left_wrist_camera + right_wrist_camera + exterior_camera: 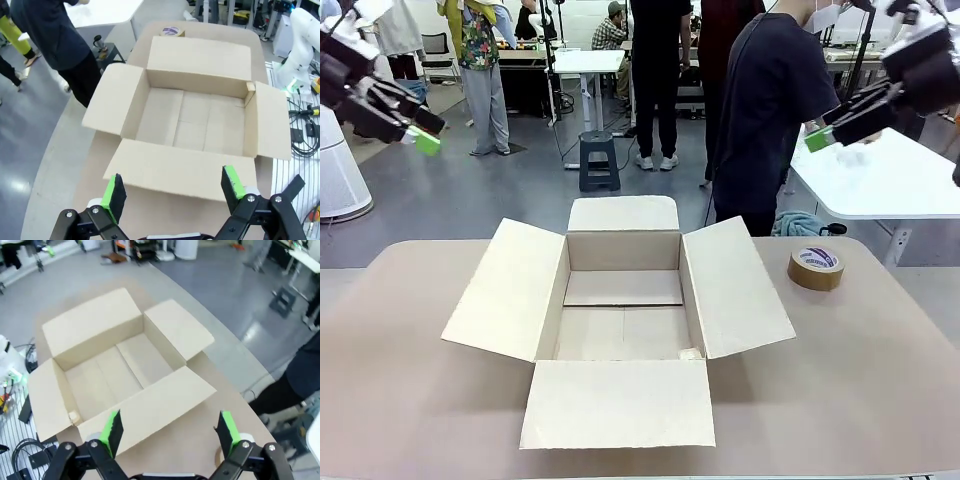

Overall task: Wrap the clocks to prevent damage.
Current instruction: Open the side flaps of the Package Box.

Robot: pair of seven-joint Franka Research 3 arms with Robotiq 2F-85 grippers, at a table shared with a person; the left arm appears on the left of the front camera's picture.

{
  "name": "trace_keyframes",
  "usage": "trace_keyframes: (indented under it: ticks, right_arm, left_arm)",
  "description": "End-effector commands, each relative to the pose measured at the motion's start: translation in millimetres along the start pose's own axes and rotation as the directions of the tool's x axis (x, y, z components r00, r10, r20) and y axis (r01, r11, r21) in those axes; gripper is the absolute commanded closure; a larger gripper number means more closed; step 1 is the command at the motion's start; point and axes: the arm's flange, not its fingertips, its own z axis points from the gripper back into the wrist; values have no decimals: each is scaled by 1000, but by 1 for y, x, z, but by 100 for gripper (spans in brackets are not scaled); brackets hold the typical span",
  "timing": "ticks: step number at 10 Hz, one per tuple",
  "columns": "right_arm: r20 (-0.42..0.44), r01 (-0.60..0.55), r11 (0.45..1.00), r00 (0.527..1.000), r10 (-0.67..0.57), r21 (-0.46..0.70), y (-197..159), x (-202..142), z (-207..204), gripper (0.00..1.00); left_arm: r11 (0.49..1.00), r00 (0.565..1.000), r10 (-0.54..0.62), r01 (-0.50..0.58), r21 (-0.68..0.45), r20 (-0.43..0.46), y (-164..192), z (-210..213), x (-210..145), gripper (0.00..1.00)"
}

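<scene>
Though spread wide, both pincers [173, 186] [168, 429] empty

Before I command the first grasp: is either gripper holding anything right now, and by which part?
Nothing is held. The left gripper and right gripper both hang open in the air, apart from the cardboard box.

Grey floor [450, 190], dk step stool [599, 160], white table [890, 180] bkgd.

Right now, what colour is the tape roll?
The tape roll is brown with a white-and-purple label, clearest in the front view.
</scene>
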Motion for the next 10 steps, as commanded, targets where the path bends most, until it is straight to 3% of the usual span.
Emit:
trace_keyframes:
  ticks: [1,3,5,6,10]
  right_arm:
    - [119,-8,996,993,-3,93,-2,-25,15,0]
    - [125,19,994,992,-33,108,-6,-37,28,0]
    - [68,46,998,996,-50,53,-7,-40,31,0]
    - [120,25,995,992,-37,97,-7,-35,35,0]
    - [120,25,995,992,-37,97,-7,-35,35,0]
  left_arm:
    - [999,999,27,-28,31,35,-8,17,-20,0]
    - [996,997,55,-58,66,46,-9,36,-37,0]
    - [993,998,60,-62,103,25,-15,43,-48,0]
    - [994,997,76,-77,73,17,-4,44,-41,0]
    - [994,997,76,-77,73,17,-4,44,-41,0]
